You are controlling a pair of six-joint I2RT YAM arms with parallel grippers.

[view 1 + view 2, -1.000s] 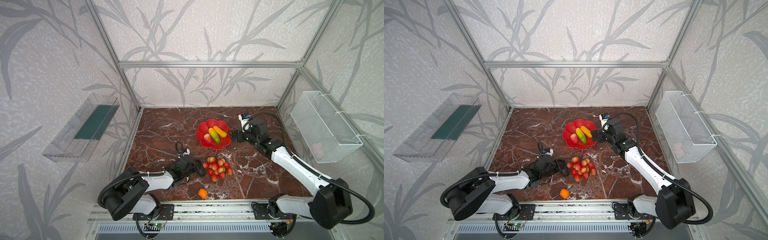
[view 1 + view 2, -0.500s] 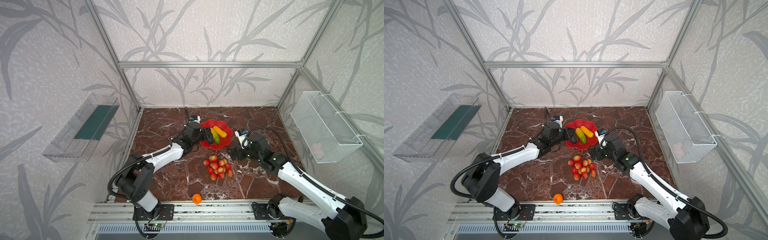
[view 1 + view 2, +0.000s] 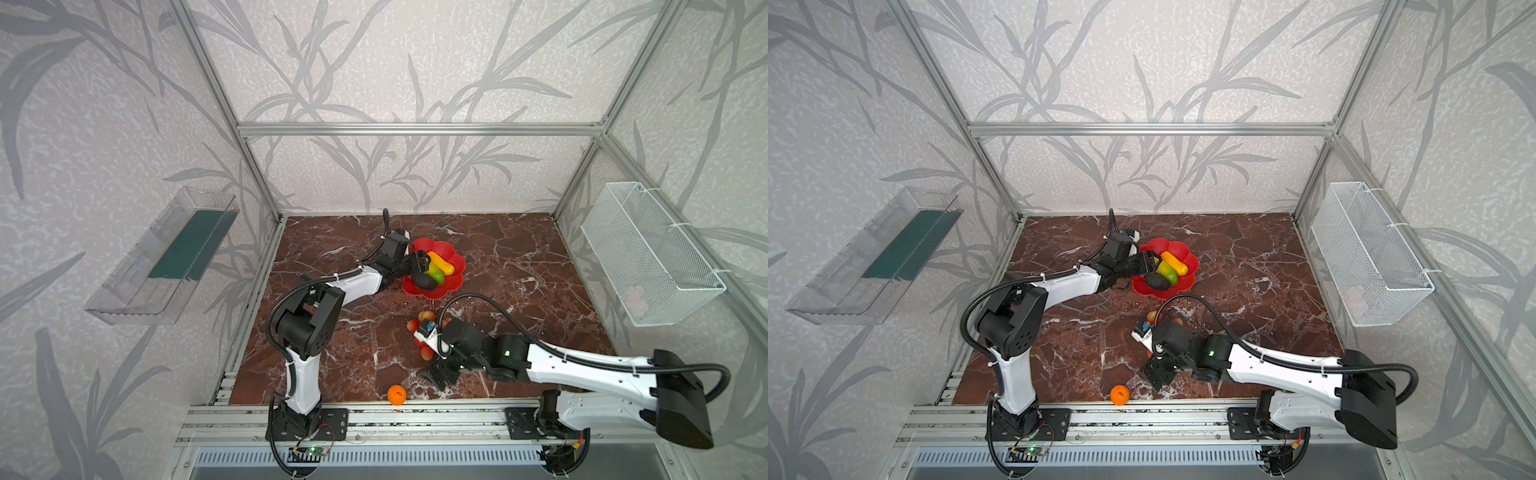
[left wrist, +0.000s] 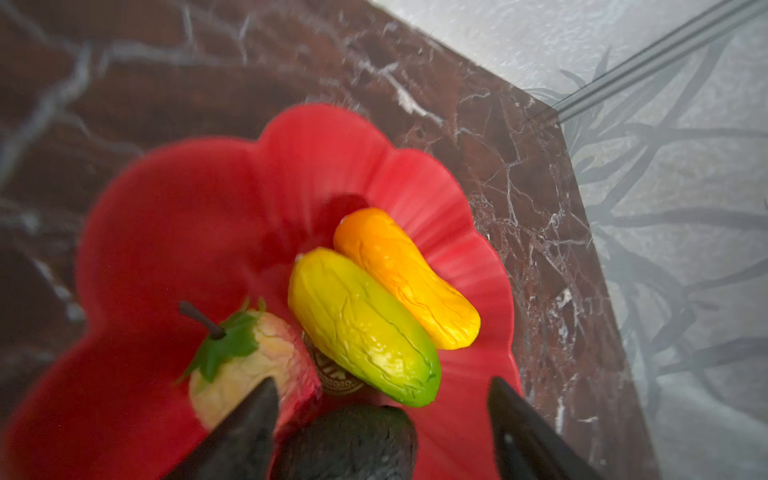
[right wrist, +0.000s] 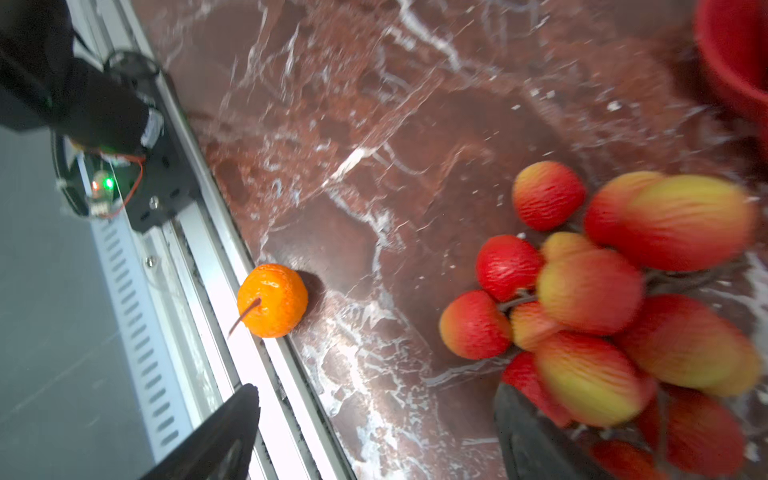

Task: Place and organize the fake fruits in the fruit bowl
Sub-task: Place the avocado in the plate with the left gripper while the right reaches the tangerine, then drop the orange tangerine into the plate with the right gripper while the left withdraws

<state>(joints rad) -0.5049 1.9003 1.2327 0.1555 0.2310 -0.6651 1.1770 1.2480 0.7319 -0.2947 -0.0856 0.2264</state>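
Note:
The red fruit bowl (image 3: 455,259) (image 3: 1187,255) (image 4: 187,216) holds a yellow-green mango (image 4: 361,324), an orange-yellow oblong fruit (image 4: 405,278), a peach (image 4: 245,365) and a dark avocado (image 3: 424,282) (image 4: 349,444). My left gripper (image 3: 422,264) (image 4: 382,380) hangs open over the bowl, with the avocado lying loose below its fingers. The cluster of red-pink balls (image 5: 590,291) (image 3: 413,325) lies on the marble, partly hidden under my right wrist. My right gripper (image 3: 440,376) (image 5: 376,388) stands open and empty beside it. A small orange (image 3: 397,394) (image 5: 272,300) rests at the front edge.
An aluminium rail (image 3: 374,409) runs along the table's front, right against the small orange. A white wire basket (image 3: 648,253) hangs on the right wall and a clear plastic tray (image 3: 162,257) on the left wall. Both arm bases stand on the rail.
My left gripper carried the avocado from near the cluster to the bowl and opened. The right arm swung from the bowl to the front of the cluster. The small orange rolled slightly left.

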